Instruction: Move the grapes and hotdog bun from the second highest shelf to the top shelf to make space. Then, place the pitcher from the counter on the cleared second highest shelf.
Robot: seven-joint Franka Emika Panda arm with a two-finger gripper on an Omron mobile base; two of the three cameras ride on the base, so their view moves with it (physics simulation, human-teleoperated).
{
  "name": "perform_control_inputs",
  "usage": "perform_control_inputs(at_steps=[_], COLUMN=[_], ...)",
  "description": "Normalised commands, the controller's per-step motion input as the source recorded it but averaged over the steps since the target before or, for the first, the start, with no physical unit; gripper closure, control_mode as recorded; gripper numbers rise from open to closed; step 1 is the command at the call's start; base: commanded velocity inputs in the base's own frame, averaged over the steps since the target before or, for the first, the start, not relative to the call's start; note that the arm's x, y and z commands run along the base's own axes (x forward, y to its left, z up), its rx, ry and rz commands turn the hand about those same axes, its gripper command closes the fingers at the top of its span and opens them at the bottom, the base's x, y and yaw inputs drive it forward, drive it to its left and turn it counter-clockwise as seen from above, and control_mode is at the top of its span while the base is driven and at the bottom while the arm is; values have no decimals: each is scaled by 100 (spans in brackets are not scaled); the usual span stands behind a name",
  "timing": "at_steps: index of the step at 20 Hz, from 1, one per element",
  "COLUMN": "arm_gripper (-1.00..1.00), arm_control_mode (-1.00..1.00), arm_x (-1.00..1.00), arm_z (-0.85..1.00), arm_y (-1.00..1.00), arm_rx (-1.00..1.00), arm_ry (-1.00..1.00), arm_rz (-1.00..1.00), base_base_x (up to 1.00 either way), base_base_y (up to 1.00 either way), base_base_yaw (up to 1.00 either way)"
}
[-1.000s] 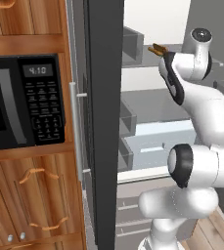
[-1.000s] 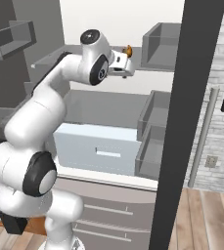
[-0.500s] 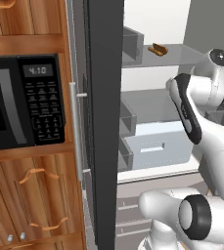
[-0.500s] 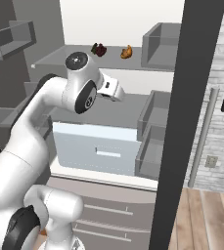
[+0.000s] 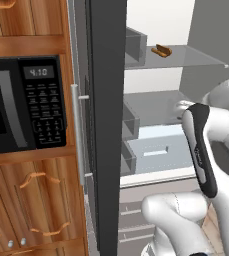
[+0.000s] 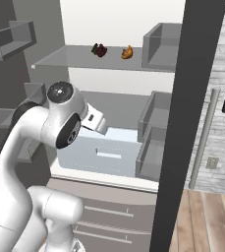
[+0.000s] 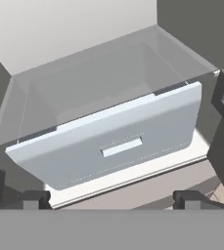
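Note:
The grapes (image 6: 99, 49) and the hotdog bun (image 6: 127, 52) lie side by side, a little apart, on the top shelf (image 6: 60, 58). From the left, the bun (image 5: 161, 50) rests at the back of that glass plate (image 5: 191, 57). The second highest shelf (image 6: 121, 106) below shows bare grey. My gripper (image 7: 111, 199) is open with nothing between its fingertips (image 7: 35, 197). It hangs in front of the fridge, low, facing the pale blue drawer (image 7: 113, 141). The pitcher and the counter are out of view.
The dark fridge door edge (image 5: 106, 125) stands at the left, with a black microwave (image 5: 21, 105) in wooden cabinets beyond it. Grey door bins (image 6: 155, 128) line the right side. My bent arm (image 6: 60, 123) fills the space before the drawer (image 6: 101, 152).
The arm has drawn back and down from the top shelf to drawer height. The bun stays on the top shelf next to the grapes.

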Motion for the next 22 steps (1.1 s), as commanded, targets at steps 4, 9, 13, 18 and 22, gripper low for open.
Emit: perform_control_inputs(at_steps=[4, 9, 13, 18, 22], arm_gripper=[-100, -100, -100, -100, -100], arm_control_mode=[-100, -100, -100, -100, 100], arm_x=[-43, -20, -11, -1, 0], arm_z=[-13, -1, 0, 0, 0], arm_y=[0, 20, 12, 6, 0], arm_rx=[1, 0, 0, 0, 0], arm_ry=[12, 4, 0, 0, 0], arm_rz=[-2, 0, 0, 0, 0], base_base_x=[0, 0, 0, 0, 0], base_base_y=[0, 0, 0, 0, 0], base_base_yaw=[0, 0, 0, 0, 0])
